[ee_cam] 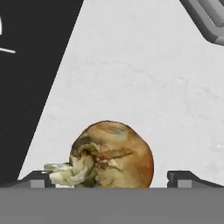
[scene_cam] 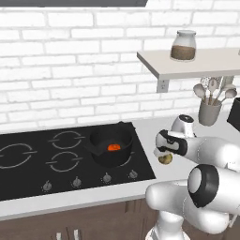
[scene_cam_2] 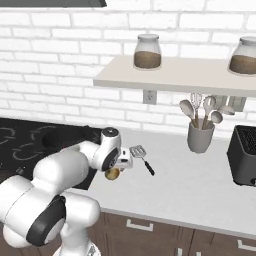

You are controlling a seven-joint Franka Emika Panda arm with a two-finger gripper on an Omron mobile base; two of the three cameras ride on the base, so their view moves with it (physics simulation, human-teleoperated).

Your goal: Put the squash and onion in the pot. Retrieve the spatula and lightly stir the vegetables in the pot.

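Jaws open over onion on counter; squash potted (black pot).

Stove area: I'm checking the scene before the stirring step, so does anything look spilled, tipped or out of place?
Nothing stands out. The pot sits upright on the stove with the squash inside, the spatula lies flat on the counter, and the onion is under the hand, on the counter.

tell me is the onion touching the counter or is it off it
Touching. In the left base view the onion sits under the tool on the counter; the right base view shows it on the counter beside the stove's edge.
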